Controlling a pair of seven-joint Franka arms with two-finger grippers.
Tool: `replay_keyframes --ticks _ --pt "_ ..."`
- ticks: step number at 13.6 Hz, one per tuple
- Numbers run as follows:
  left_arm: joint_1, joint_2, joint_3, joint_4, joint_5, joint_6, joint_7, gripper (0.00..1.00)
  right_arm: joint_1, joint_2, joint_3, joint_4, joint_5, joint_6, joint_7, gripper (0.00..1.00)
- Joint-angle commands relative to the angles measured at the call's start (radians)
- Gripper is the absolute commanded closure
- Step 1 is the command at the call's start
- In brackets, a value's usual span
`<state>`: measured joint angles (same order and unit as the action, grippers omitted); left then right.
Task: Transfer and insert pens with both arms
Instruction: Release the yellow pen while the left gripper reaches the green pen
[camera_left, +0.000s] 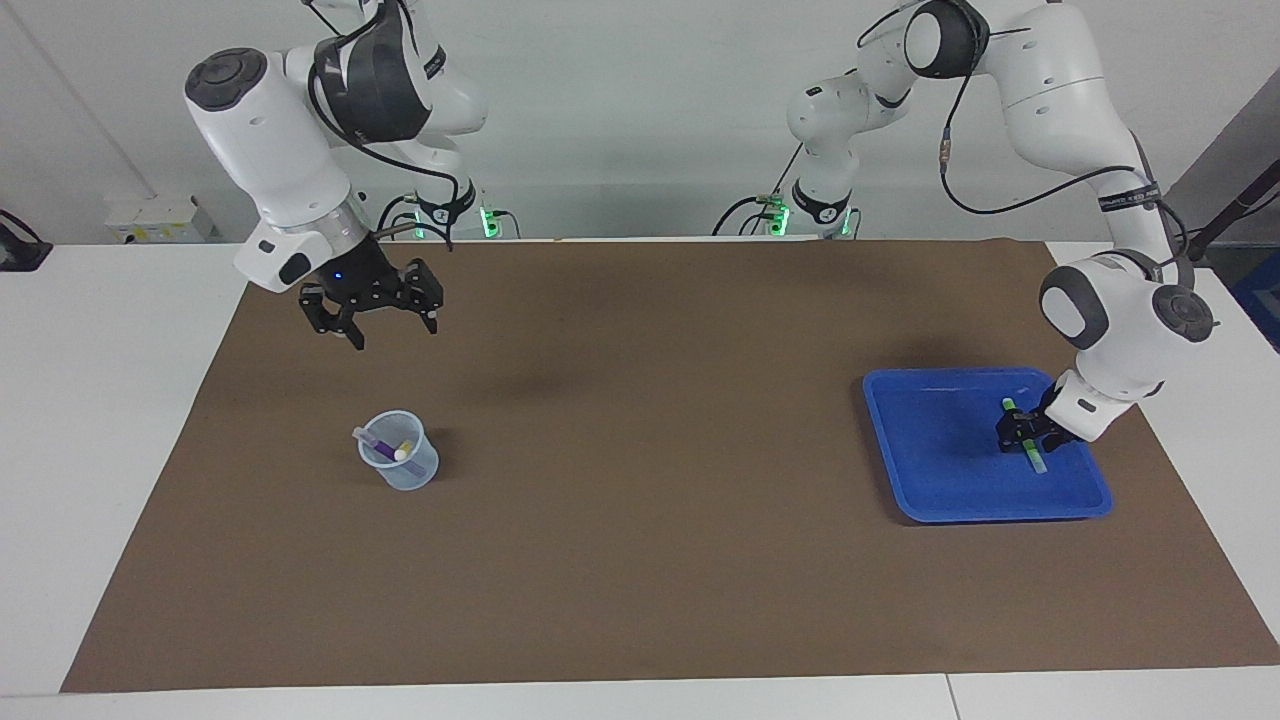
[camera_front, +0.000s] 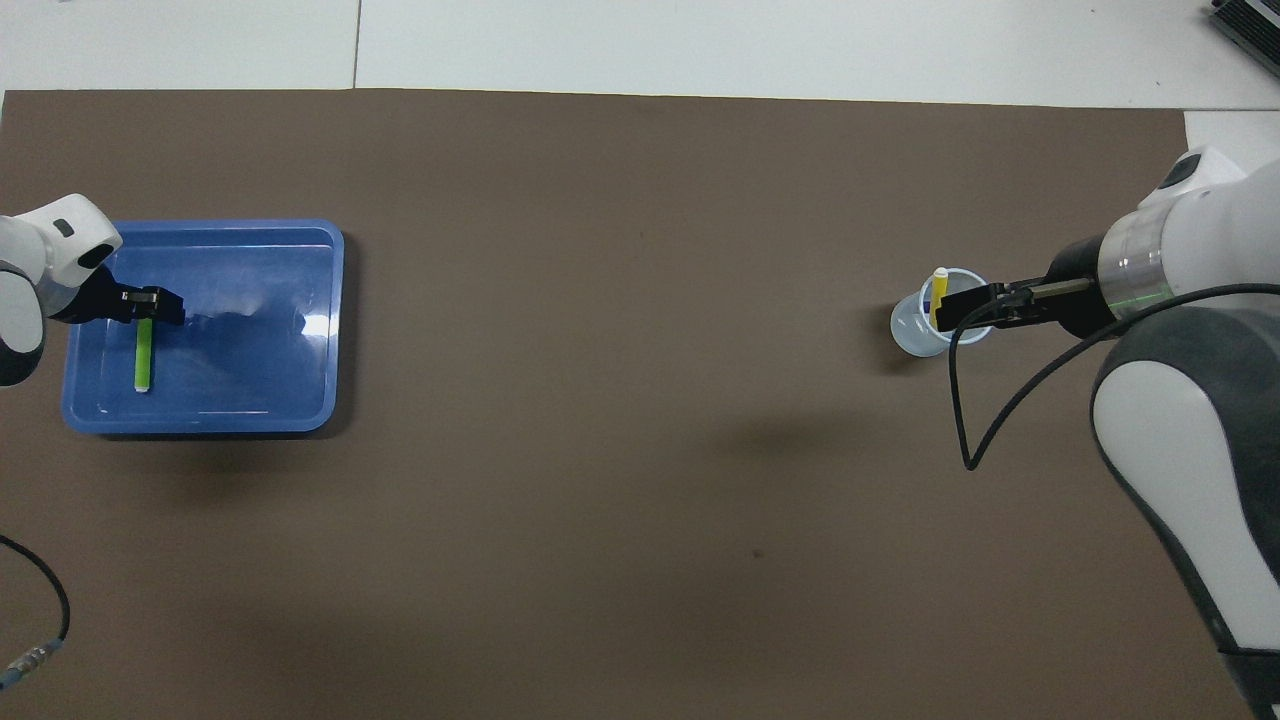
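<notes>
In the facing view you see the left gripper (camera_left: 1022, 435) low in the blue tray (camera_left: 930, 480), its jaws narrowed around the green pen (camera_left: 1024, 437) lying there, while the right gripper (camera_left: 372, 322) hangs spread wide, high above the mat. In the overhead view the yellow pen (camera_front: 938, 292) and the purple pen (camera_front: 929, 300) stand in the clear cup (camera_front: 915, 330) at the right arm's end; I cannot tell whether the green pen is clamped yet
</notes>
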<state>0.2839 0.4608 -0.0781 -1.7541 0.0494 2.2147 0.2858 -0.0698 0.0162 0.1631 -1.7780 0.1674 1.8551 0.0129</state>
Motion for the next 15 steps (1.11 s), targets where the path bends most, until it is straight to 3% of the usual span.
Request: replay_keyframes --ticks 1,4,6,7,11,15 --pt "0.018 -0.002 -0.008 -0.024 -0.002 0.034 0.023 0.44 0.048 -0.01 0.01 -0.004 0.064 0.005 0.225 0.0" --pt "0.035 0.001 -0.009 -0.042 -0.002 0.069 0.023 0.43 0.143 -0.009 0.01 -0.02 0.067 0.128 0.502 0.0" --pt "0.035 0.001 -0.009 -0.042 -0.002 0.057 0.023 0.43 0.171 0.004 0.01 -0.021 0.067 0.179 0.591 0.0" --pt "0.034 0.001 -0.011 -0.042 -0.002 0.051 0.023 0.48 0.176 0.008 0.009 -0.024 0.073 0.197 0.616 0.0" --pt "0.035 -0.001 -0.011 -0.036 -0.003 0.03 0.023 1.0 0.209 0.031 0.01 -0.031 0.144 0.286 0.729 0.0" --pt "0.026 -0.001 -0.009 -0.019 -0.094 -0.035 0.013 1.0 0.271 0.06 0.009 -0.031 0.144 0.407 0.925 0.0"
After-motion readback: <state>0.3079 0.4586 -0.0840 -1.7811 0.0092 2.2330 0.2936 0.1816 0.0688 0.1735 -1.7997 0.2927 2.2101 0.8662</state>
